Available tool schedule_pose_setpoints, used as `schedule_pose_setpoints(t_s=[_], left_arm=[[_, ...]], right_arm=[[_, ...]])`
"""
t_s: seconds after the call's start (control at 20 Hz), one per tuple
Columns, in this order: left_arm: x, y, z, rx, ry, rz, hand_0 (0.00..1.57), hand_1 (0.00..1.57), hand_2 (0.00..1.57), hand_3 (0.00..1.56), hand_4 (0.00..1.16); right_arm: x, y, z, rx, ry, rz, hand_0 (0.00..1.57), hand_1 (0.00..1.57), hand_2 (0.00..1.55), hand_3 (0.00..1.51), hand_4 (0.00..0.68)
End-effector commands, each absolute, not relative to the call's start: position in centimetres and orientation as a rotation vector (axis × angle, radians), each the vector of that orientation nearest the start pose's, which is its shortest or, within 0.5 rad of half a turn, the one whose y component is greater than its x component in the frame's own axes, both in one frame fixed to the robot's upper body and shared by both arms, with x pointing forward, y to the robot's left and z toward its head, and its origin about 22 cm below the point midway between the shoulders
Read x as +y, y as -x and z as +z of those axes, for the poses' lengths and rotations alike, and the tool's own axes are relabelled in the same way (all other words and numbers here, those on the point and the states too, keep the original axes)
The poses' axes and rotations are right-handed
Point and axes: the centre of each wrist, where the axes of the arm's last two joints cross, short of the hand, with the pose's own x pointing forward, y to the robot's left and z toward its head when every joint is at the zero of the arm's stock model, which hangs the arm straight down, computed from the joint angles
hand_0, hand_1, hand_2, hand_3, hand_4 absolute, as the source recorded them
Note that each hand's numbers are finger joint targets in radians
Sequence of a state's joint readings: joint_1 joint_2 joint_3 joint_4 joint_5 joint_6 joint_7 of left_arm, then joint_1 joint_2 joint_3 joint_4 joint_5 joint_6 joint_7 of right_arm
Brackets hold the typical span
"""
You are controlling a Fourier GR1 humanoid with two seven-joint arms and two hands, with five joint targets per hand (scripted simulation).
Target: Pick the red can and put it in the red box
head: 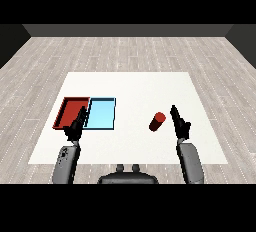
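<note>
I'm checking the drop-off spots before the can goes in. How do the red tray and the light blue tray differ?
The red tray is red, while the light blue tray is pale blue. The red tray lies farther left, with the left hand in front of its near right corner; the light blue tray lies nearer the red can. Both are shallow rectangles lying side by side on the table.

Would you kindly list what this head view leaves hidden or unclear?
- Red tray: its near right corner is hidden behind the left hand.
- Red cylindrical can standing on the white table: any label is too small to read.
- Right hand: finger pose indistinct, seen edge-on.
</note>
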State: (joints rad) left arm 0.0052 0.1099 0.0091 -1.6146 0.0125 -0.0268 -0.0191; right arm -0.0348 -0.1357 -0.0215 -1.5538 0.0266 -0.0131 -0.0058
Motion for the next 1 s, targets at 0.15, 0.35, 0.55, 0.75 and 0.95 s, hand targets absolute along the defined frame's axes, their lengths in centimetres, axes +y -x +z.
schedule_pose_setpoints(t_s=[0.15, 0.35, 0.55, 0.75, 0.95], left_arm=[[25.2, -24.2, 1.0, -1.600, -0.051, -0.097, 0.00, 0.00, 0.00, 0.00, 0.00], [24.0, -25.1, 4.5, -2.000, 0.031, 0.011, 0.00, 0.00, 0.00, 0.00, 0.00], [24.7, -24.1, 2.6, -2.037, 0.047, 0.001, 0.00, 0.00, 0.00, 0.00, 0.00], [25.1, -23.5, 0.8, -2.043, 0.056, -0.009, 0.00, 0.00, 0.00, 0.00, 0.00], [27.5, -23.8, -0.6, -2.049, 0.037, 0.002, 0.00, 0.00, 0.00, 0.00, 0.00]], right_arm=[[-35.4, -21.4, 1.7, -1.616, 0.111, 0.074, 0.00, 0.00, 0.00, 0.00, 0.000], [-36.4, -21.1, 2.9, -1.891, -0.019, 0.031, 0.00, 0.00, 0.00, 0.00, 0.000], [-40.5, -18.1, 1.4, -1.929, -0.085, 0.043, 0.00, 0.00, 0.00, 0.00, 0.000], [-40.8, -19.1, 0.7, -1.928, -0.078, 0.062, 0.00, 0.00, 0.00, 0.00, 0.000], [-40.7, -19.7, -0.5, -1.926, -0.075, 0.045, 0.00, 0.00, 0.00, 0.00, 0.000]])
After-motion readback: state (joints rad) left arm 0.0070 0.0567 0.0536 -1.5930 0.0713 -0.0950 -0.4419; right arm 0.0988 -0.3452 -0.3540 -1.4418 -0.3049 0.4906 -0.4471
